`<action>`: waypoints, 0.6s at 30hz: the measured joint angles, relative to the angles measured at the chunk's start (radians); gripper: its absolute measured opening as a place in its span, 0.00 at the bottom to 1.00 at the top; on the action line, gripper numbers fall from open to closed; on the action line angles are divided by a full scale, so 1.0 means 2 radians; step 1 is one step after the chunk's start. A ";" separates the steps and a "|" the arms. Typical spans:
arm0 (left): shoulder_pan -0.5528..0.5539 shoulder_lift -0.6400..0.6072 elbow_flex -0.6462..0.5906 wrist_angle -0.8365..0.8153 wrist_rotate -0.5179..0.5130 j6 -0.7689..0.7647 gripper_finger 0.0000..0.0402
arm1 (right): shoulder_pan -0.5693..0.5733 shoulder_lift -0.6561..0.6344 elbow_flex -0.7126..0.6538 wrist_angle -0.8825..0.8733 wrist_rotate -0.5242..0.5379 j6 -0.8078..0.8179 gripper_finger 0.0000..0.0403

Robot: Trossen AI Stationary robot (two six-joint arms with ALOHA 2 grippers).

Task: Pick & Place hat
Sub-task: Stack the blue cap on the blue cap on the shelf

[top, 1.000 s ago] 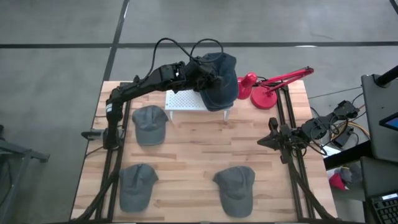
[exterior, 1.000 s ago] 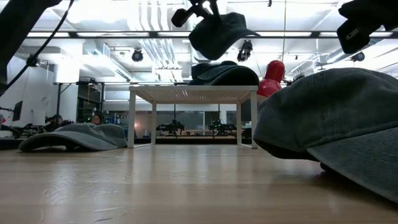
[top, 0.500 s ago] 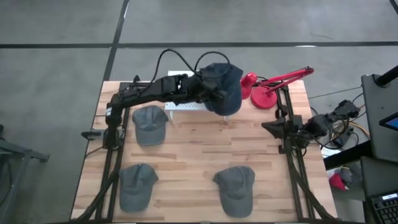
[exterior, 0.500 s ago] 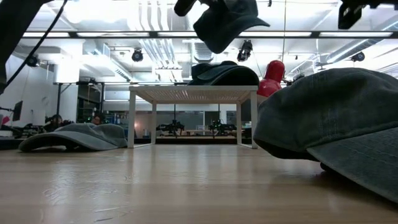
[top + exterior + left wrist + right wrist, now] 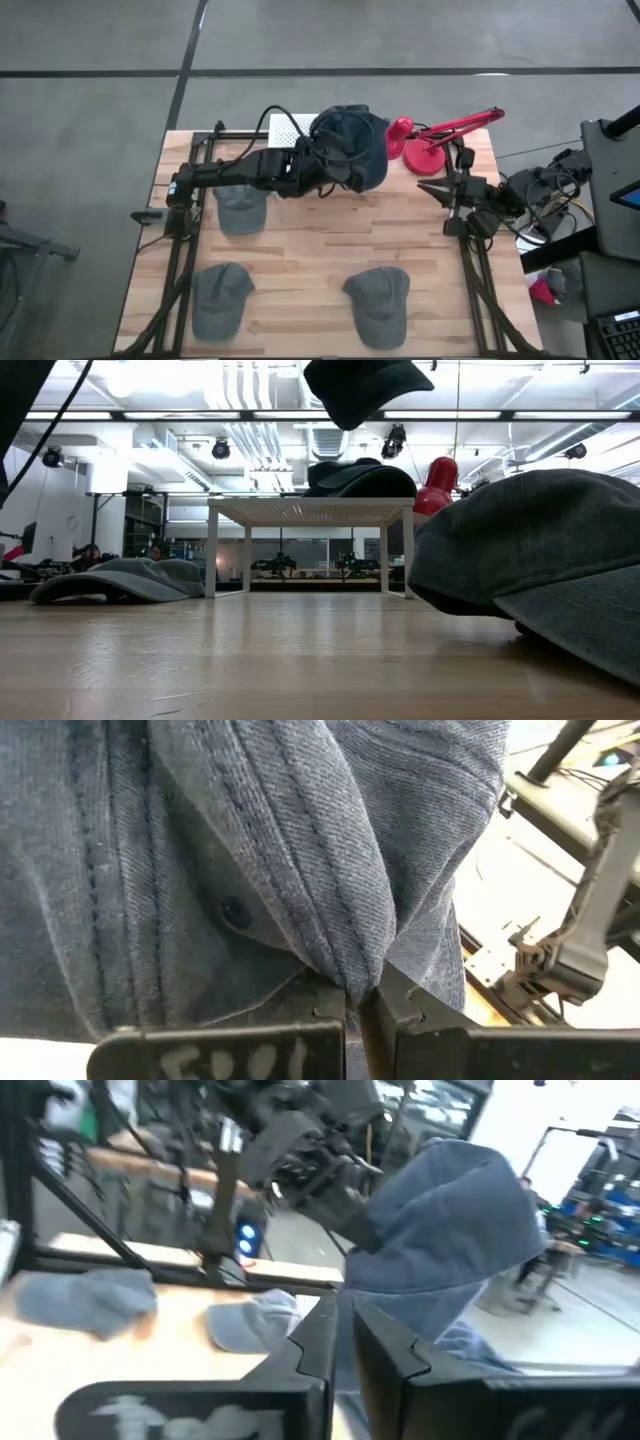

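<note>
From above, the left gripper (image 5: pixel 335 170) is clamped on a dark hat (image 5: pixel 352 148), held in the air over the far middle of the table (image 5: pixel 300 260), partly above the white stand (image 5: pixel 288 126). The right gripper (image 5: pixel 428 189) sits at the right edge, near the red lamp (image 5: pixel 420 140), carrying nothing; its fingers stand nearly together. Three grey caps lie on the wood: one at the left (image 5: pixel 240 205) half under the left arm, one near left (image 5: pixel 220 298), one near right (image 5: pixel 378 303).

At table height, the held hat (image 5: pixel 362 388) hangs high above the stand (image 5: pixel 310 512), on which another dark hat (image 5: pixel 360 480) rests. The lamp (image 5: pixel 436 485) shows behind it. A cap (image 5: pixel 120 578) lies left; a big cap (image 5: pixel 540 570) fills the right foreground.

The left wrist camera shows its fingers (image 5: pixel 300 1010) pinching a fold of the hat's denim (image 5: pixel 250 850).

The right wrist camera shows its fingers (image 5: pixel 315 1340) with a narrow gap, the hat (image 5: pixel 450 1230) beyond under the left arm, and two caps (image 5: pixel 90 1300) on the table.
</note>
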 joint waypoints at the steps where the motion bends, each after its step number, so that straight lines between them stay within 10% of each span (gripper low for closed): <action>1: -0.004 0.000 0.000 0.000 -0.008 0.001 0.01 | -0.001 0.014 0.020 -0.014 0.007 -0.001 0.10; 18: -0.037 0.008 -0.002 0.016 -0.031 0.037 0.01 | -0.073 0.152 0.195 -0.088 0.023 -0.067 0.56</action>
